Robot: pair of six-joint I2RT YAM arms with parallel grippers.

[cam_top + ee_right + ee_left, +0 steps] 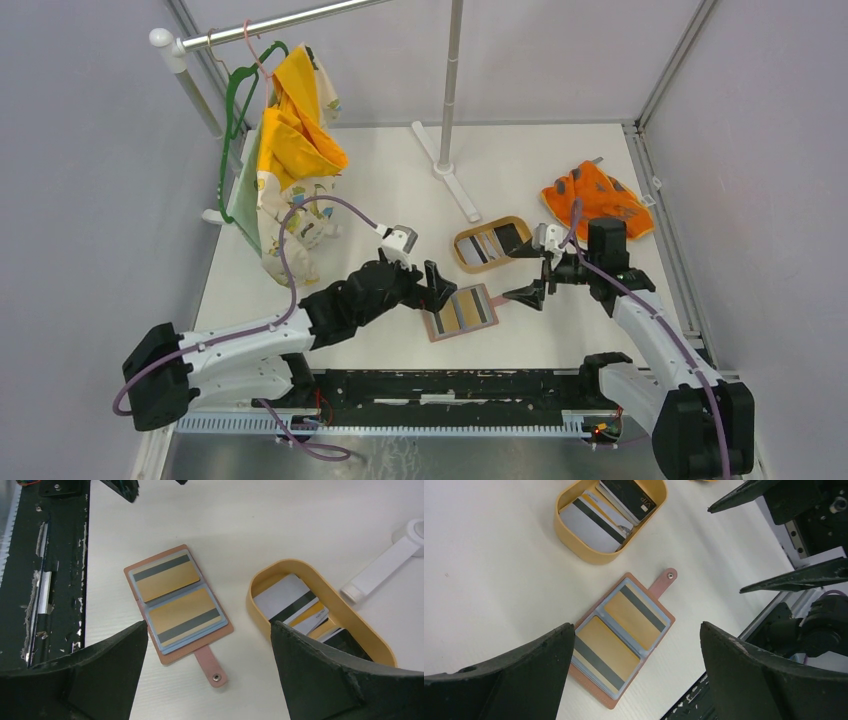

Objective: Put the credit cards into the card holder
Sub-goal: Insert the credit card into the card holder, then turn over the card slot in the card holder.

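Note:
The card holder (463, 312) lies open on the white table, reddish-brown outside and blue-grey inside, its strap tab (212, 667) pointing toward my right gripper. Two yellowish cards with dark stripes (624, 635) sit in its two facing pockets, also seen in the right wrist view (175, 605). Several more credit cards (492, 243), white, yellow and black, lie in the oval light-wood tray (574, 545) just behind it. My left gripper (445, 287) hovers open and empty at the holder's left edge (636, 627). My right gripper (522, 272) hovers open and empty just right of the holder, near the tab (209, 625).
An orange patterned cloth (595, 200) lies at the back right. A clothes rack with a yellow garment (290, 130) stands at the back left, and its white foot (455, 180) reaches toward the tray. A black rail (450, 385) runs along the near edge.

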